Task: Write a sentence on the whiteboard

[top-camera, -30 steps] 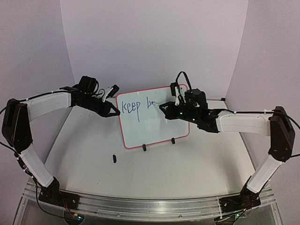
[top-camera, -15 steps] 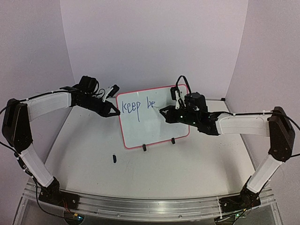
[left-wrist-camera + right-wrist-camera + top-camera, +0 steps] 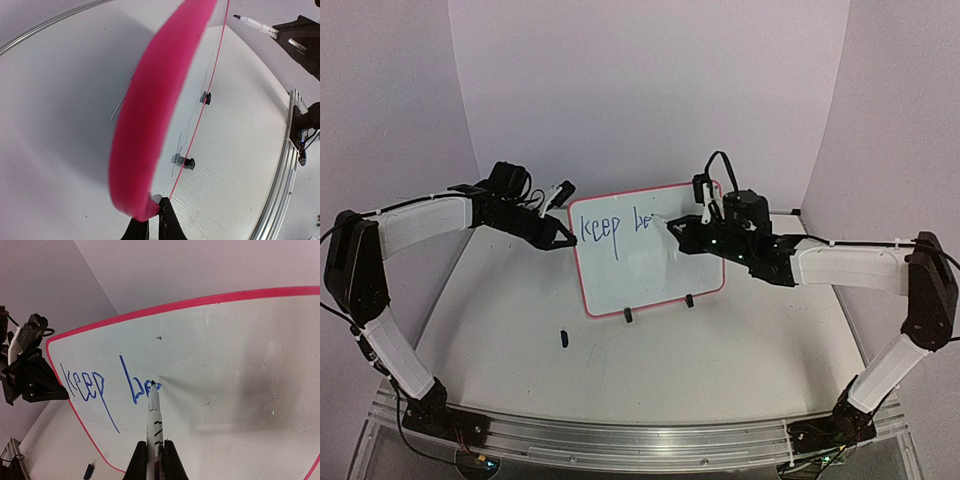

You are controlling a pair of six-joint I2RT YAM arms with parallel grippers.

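Observation:
The whiteboard [image 3: 650,275] stands upright on two black clip feet [image 3: 628,316] at mid-table, its thin red border [image 3: 150,125] close up in the left wrist view. My left gripper [image 3: 567,243] [image 3: 154,210] is shut on the board's left edge. The sentence [image 3: 612,228] [image 3: 100,385] reads "keep be" in blue. My right gripper [image 3: 680,228] [image 3: 155,447] is shut on a white marker [image 3: 154,415], whose tip is just off the board near the "e". The marker [image 3: 252,22] also shows at the far side in the left wrist view.
A small dark marker cap [image 3: 563,338] [image 3: 89,471] lies on the white table in front of the board's left corner. Purple walls close in the back and sides. A metal rail [image 3: 620,440] runs along the near edge.
The right gripper moved the marker through the "e" after the "b", ending slightly up and to the right. The left arm and board have stayed still.

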